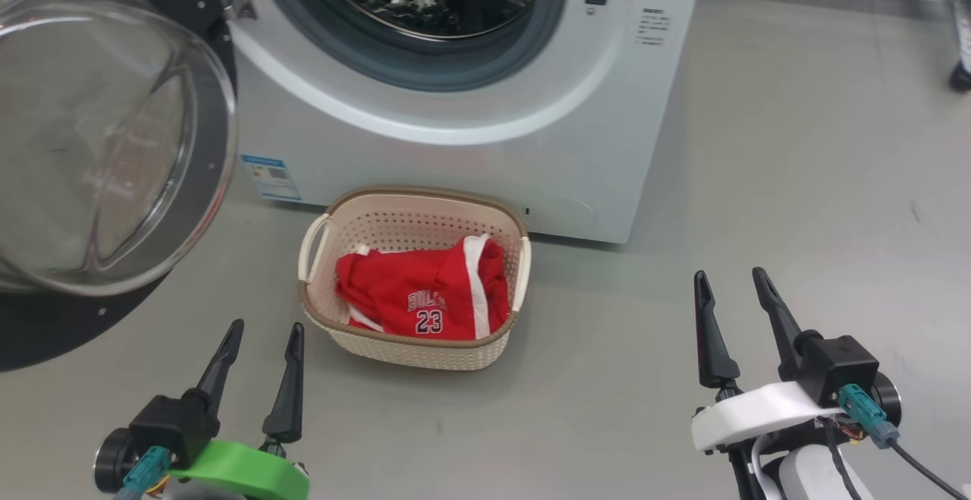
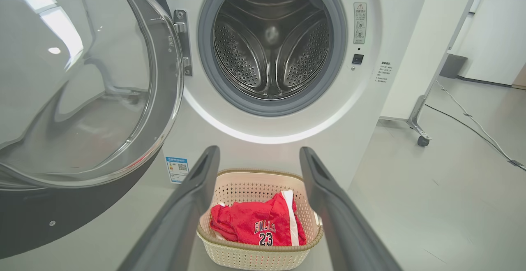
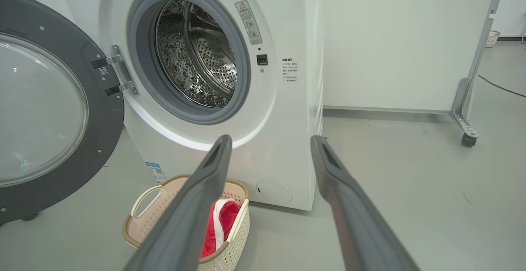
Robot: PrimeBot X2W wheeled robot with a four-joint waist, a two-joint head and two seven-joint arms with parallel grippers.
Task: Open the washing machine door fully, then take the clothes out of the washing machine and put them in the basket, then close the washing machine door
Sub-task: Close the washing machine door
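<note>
The white washing machine [image 1: 470,151] [image 2: 370,110] [image 3: 287,139] stands ahead, and the part of its steel drum [image 2: 271,40] [image 3: 197,61] that I see holds no cloth. Its door [image 1: 106,136] [image 2: 78,77] [image 3: 45,110] hangs swung wide open to the left on its hinge. The red clothes [image 1: 421,295] [image 2: 259,225] [image 3: 218,230] with "BULLS 23" lie in the cream basket [image 1: 318,310] [image 2: 254,258] [image 3: 139,230] on the floor before the washer. My left gripper [image 1: 262,329] [image 2: 259,156] is open near the basket's left front. My right gripper [image 1: 732,276] [image 3: 269,143] is open off to the right, holding nothing.
Grey floor [image 1: 796,181] stretches to the right of the washer. A white panel on a wheeled metal leg [image 2: 419,135] [image 3: 466,133] stands beside the machine, with a cable [image 2: 472,125] running along the floor. The open door juts out over the floor at the left.
</note>
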